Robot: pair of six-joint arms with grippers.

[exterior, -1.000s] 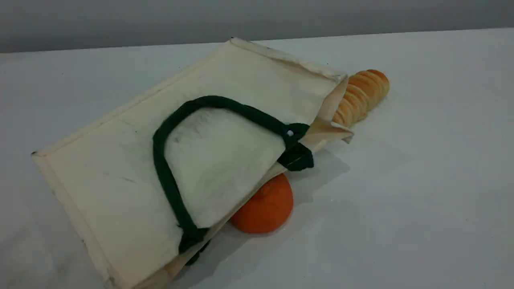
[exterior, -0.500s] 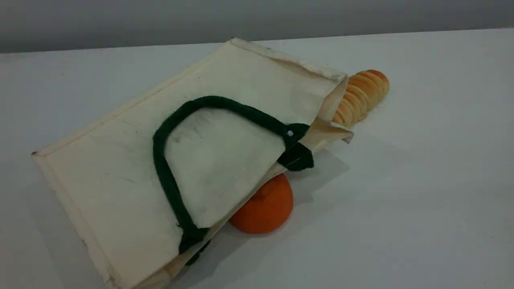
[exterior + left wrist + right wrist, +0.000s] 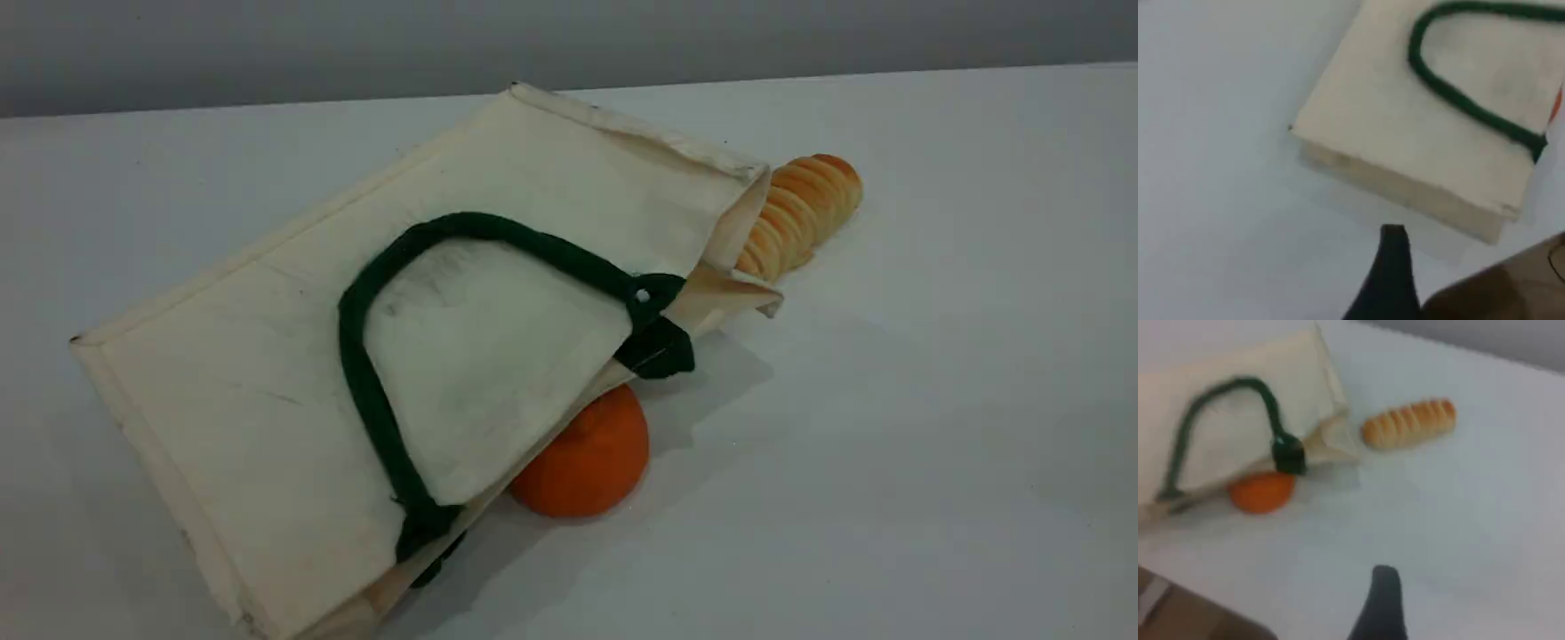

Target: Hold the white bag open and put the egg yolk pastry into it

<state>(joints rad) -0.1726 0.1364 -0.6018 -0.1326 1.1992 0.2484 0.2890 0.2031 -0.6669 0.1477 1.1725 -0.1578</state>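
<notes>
**Tote lies flat; pastry in view**

The large cream-white canvas bag (image 3: 267,373) lies flat on the pale grey table (image 3: 889,444), its mouth toward the right of the scene view. A dark green rope handle (image 3: 364,391) loops across its upper face. A round orange fruit (image 3: 587,458) sits at the mouth, partly under the top flap and touching it. A long ridged golden roll (image 3: 800,213) lies just behind the bag's far corner. The egg yolk pastry is this roll.

The left gripper (image 3: 1391,267) hangs above bare table near the bag's closed end, the right gripper (image 3: 1383,600) above bare table well apart from the fruit. Both are closed and hold nothing.
</notes>
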